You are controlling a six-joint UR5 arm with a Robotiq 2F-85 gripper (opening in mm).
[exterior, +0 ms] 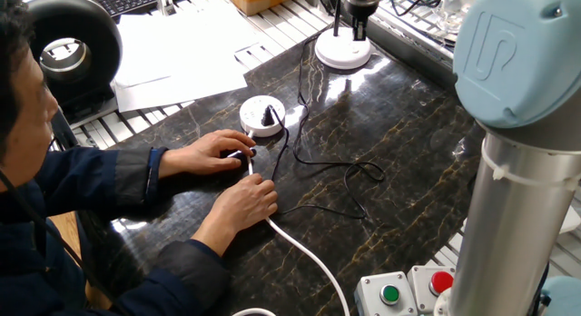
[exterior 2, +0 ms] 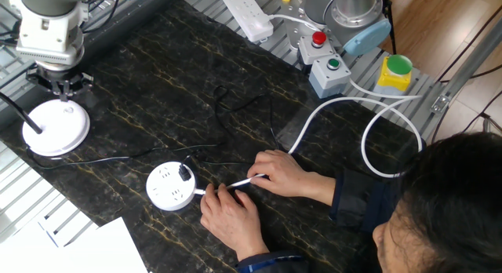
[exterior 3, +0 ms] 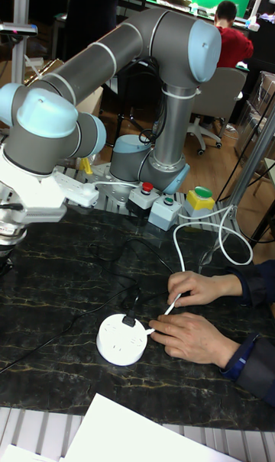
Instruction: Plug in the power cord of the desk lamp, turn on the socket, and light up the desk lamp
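The small black plug sits in the round white socket, steadied by a person's hands; the gripper hangs over the flat white desk lamp base at the desk's far edge — fingers closed, empty.

Round white socket holds the black plug; thin power cord loops toward the far white desk lamp.

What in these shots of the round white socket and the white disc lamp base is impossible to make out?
- Socket switch state: too small to read on the round white socket in any view.
- Whether the lamp is lit: its head is out of frame.
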